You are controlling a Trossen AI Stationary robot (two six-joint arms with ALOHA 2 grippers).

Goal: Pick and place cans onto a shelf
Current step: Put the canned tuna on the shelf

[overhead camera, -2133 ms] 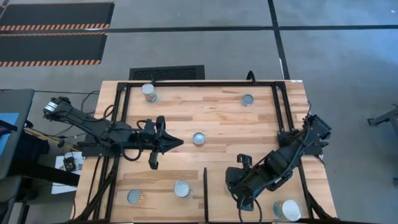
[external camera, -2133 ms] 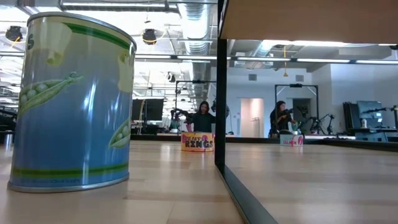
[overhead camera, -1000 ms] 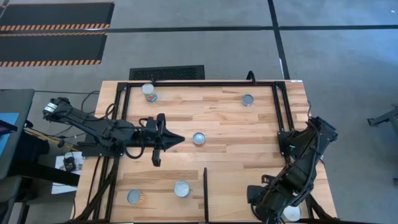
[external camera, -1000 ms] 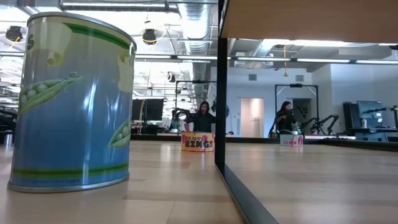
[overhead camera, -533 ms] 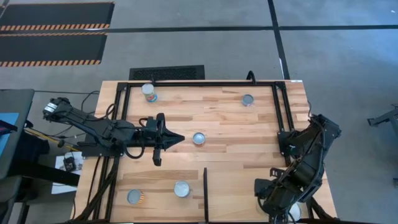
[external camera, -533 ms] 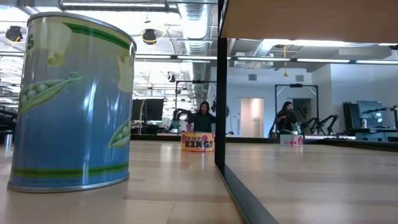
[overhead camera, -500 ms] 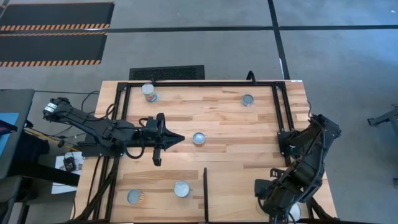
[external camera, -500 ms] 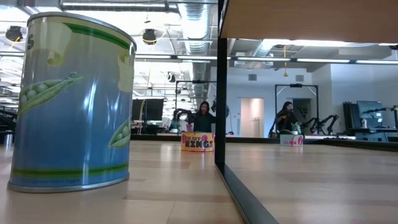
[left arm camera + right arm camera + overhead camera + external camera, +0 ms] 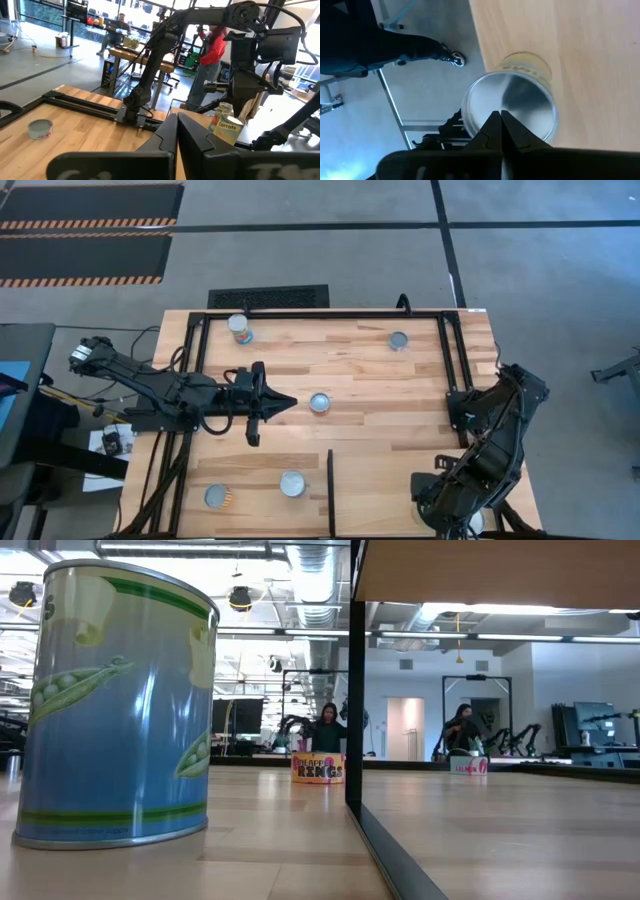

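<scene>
Five cans show from above: can (image 9: 239,328) near the far-left corner, another (image 9: 398,340) far right, one (image 9: 320,402) mid-bench before our left hand (image 9: 285,404), shut and empty, and two (image 9: 292,483) at the near edge left of the divider (image 9: 330,490). At bench level, a pea can (image 9: 115,705) stands upright. In the right wrist view, our right hand (image 9: 499,119), shut and empty, hovers over a can (image 9: 510,112) at the shelf (image 9: 580,60) edge; rigid, slick metal, we judge, best gripped across its sides.

2 dark, cable-draped jointed arms (image 9: 170,395)

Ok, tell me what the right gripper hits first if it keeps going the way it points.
Most likely the silver-topped can directly beyond the shut right gripper, near the table edge; the gap between them is unclear.
</scene>
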